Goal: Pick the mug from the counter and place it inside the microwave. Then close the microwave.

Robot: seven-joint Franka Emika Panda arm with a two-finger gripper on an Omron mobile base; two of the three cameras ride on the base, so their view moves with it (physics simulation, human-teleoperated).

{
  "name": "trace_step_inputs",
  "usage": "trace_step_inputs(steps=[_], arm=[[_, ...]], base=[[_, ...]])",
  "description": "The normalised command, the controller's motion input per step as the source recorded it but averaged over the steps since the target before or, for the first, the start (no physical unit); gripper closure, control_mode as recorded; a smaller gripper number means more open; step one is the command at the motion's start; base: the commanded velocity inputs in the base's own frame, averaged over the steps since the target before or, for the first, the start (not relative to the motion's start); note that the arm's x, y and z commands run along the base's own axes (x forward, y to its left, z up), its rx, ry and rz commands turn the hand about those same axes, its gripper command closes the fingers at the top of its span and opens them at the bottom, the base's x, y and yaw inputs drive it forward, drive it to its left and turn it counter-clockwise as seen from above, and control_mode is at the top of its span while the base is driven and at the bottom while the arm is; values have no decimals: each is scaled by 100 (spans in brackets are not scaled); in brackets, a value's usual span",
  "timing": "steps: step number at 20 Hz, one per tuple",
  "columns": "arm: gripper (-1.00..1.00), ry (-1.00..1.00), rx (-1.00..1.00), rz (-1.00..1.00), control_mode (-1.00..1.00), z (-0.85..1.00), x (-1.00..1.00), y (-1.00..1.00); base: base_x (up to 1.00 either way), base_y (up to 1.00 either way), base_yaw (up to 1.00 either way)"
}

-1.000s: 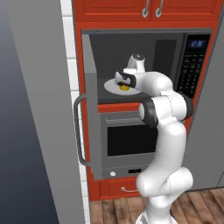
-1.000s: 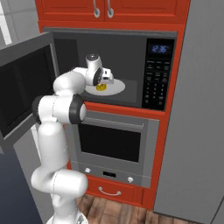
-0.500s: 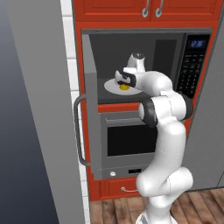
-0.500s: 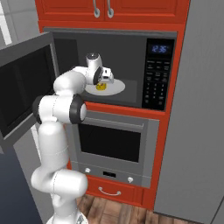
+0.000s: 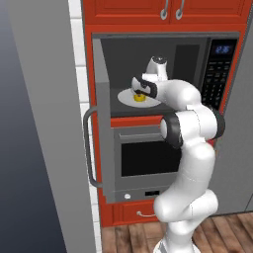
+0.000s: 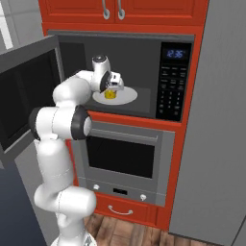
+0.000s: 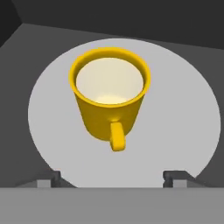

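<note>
Hand view looks down on the mug, yellow and upright on the white plate, its pale inside showing and its handle turned toward the camera. The two fingertips stand wide apart at the bottom of that view, one to each side and clear of the mug, so the gripper is spread and holds nothing.

From the left base view the arm reaches up and into the microwave, with the gripper just above the mug, which sits on the plate inside the cavity. The microwave door hangs open to the left, its bar handle facing out.

From the right base view the mug sits near the middle of the plate, the gripper close over it. The door stands swung out to the left with its dark window showing. The keypad with its blue display is to the right of the cavity. Below the microwave is the oven with a wide dark window, and red cabinets are above.
</note>
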Motion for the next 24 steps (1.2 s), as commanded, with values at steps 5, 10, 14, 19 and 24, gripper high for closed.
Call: trace_step_inputs(steps=[5,10,14,19,24], arm=[[-100,-14,0,0,-100,9,-100,0],[-100,-13,0,0,-100,-1,-100,0],[-100,-2,0,-1,-100,30,-99,-2],[-100,0,0,-2,-100,8,-100,-6],[-100,3,0,-4,-100,33,-95,-2]], base=[[0,0,0],[0,0,0],[0,0,0],[0,0,0],[0,0,0]])
